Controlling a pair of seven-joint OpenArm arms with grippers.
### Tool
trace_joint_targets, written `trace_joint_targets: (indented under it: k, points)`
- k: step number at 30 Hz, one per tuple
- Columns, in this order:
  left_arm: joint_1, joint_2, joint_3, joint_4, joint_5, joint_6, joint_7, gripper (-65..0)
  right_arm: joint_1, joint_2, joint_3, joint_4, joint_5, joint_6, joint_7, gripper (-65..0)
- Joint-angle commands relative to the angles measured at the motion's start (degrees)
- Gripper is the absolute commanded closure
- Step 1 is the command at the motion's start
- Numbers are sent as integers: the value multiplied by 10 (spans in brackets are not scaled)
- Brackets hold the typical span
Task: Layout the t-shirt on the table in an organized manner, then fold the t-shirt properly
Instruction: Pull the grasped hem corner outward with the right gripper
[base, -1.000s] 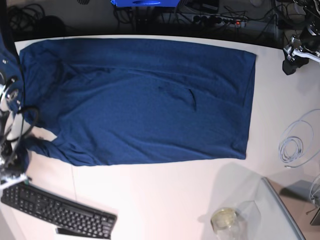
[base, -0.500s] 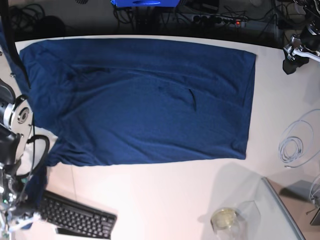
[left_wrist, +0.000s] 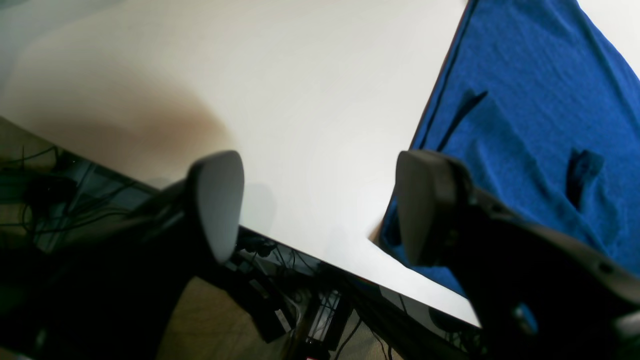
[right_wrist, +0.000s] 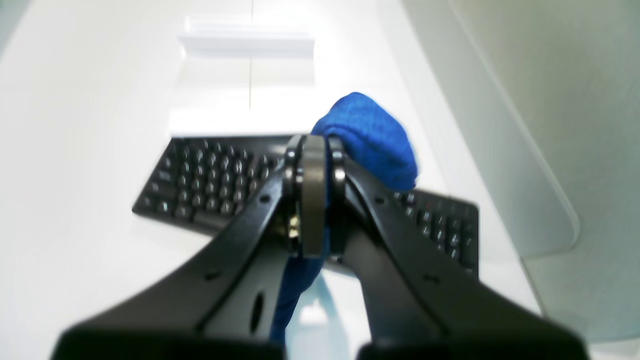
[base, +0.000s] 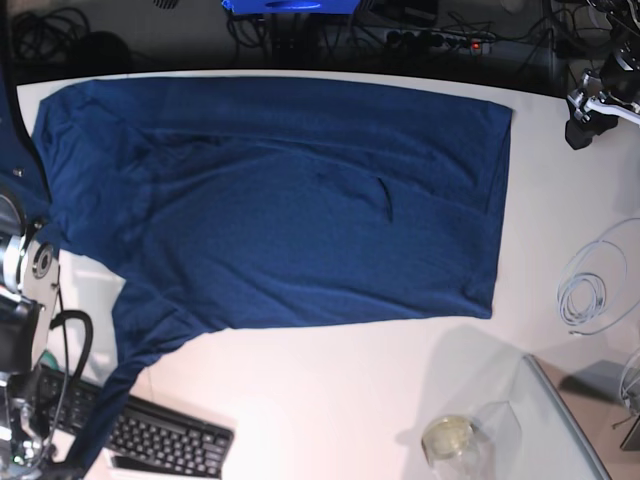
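Arms at opposite ends of worktop (base: 330, 390). Right arm raised at near-left corner in base view, over black keyboard (right_wrist: 200, 185). Right tool (right_wrist: 314, 150) clamped tight on a bunched fold of navy t-shirt (base: 290, 200); a blue lump bulges past the fingertips in right wrist view, more cloth hanging below between the fingers. Left arm at far-right corner in base view, just off worktop edge. Left tool (left_wrist: 310, 205) spread wide, nothing between the pads (left_wrist: 217, 200), poised above the far worktop edge beside the t-shirt's corner; no contact with cloth.

T-shirt flat over far half of worktop, long axis left to right in base view. Straight hem toward the left arm's side, sleeves and shoulders toward the right arm's side. One sleeve drawn out as a taut strip from the body down toward the keyboard, ending in the right tool. Small creases near mid-body.

Far edge of cloth close along far worktop edge; cables and a power strip beyond it. Bare white surface along near side, between t-shirt and keyboard. White cable coil (base: 590, 285) at right, apart from hem. Glass jar (base: 450, 440) and clear panel near the front right corner.
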Motion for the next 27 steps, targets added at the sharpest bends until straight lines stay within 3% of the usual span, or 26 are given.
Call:
trace_joint_targets:
  k: [1, 10, 17, 27]
  points:
    - [2, -10, -4, 11, -11, -1, -8, -451, 34, 6, -1, 14, 4, -1, 18, 0]
    - [-1, -10, -4, 11, -11, -1, -8, -451, 69, 2, -4, 51, 3, -1, 18, 0]
    - [-2, -10, -4, 11, -11, -1, -8, -451, 67, -6, -80, 105, 4, -1, 18, 0]
    - [-2, -11, -4, 11, -11, -1, -8, -451, 67, -8, -82, 159, 5, -1, 18, 0]
